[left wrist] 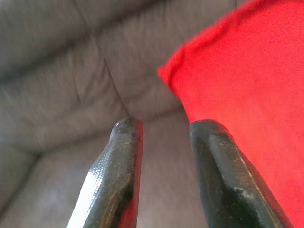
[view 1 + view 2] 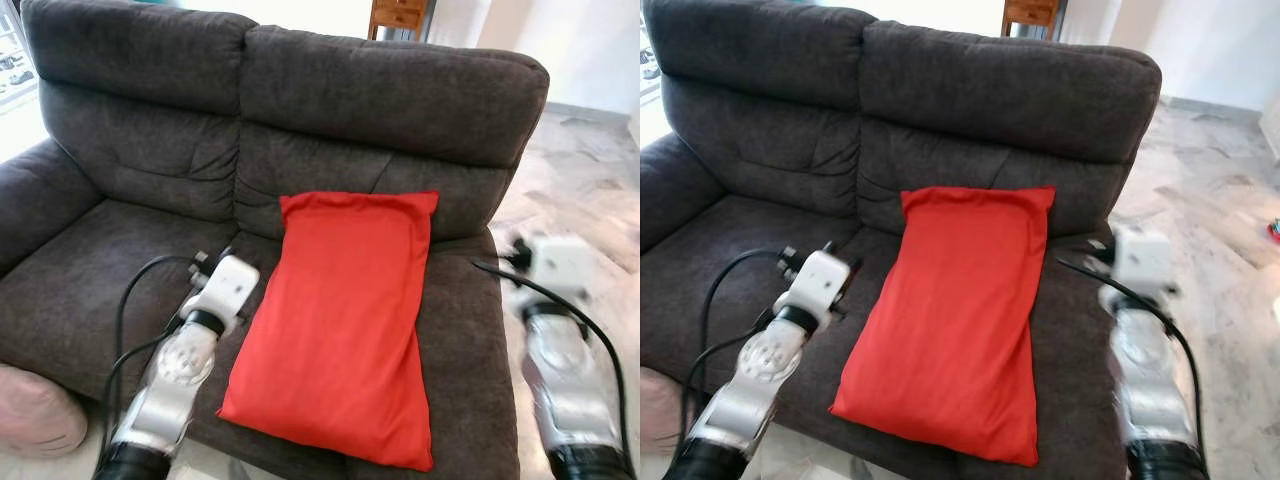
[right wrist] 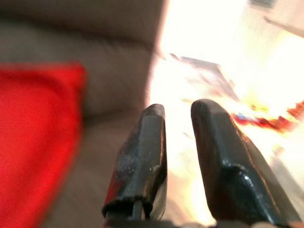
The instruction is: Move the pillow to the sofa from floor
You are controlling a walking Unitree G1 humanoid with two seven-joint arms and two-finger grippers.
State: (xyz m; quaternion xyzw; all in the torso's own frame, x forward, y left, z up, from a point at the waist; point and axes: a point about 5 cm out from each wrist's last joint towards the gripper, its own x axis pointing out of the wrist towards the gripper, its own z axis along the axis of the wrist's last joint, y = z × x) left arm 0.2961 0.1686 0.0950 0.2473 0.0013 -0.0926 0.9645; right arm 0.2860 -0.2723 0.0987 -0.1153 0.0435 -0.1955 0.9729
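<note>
So the red pillow was already up on the dark grey sofa, lying on the seat cushion with its top edge leaning against the backrest. Its long axis ran front to back, from the seat's front lip up toward the backrest, and one bottom corner hung a bit over the front edge.

The left gripper sat just beside the pillow's left long edge, near the seat, fingers a narrow gap apart with nothing between them. The pillow lay to its right. The right gripper was off the pillow's other side, past the sofa's right end, fingers also slightly parted and empty. That arm looked blurred, so probably mid-motion. The left one looked nearer the fabric.

No containers here really; the sofa seat was the only thing holding anything. A pink cushion-like thing showed down at the floor by the sofa's left front corner.

Job looked basically done; a nudge back might be all that's left.
</note>
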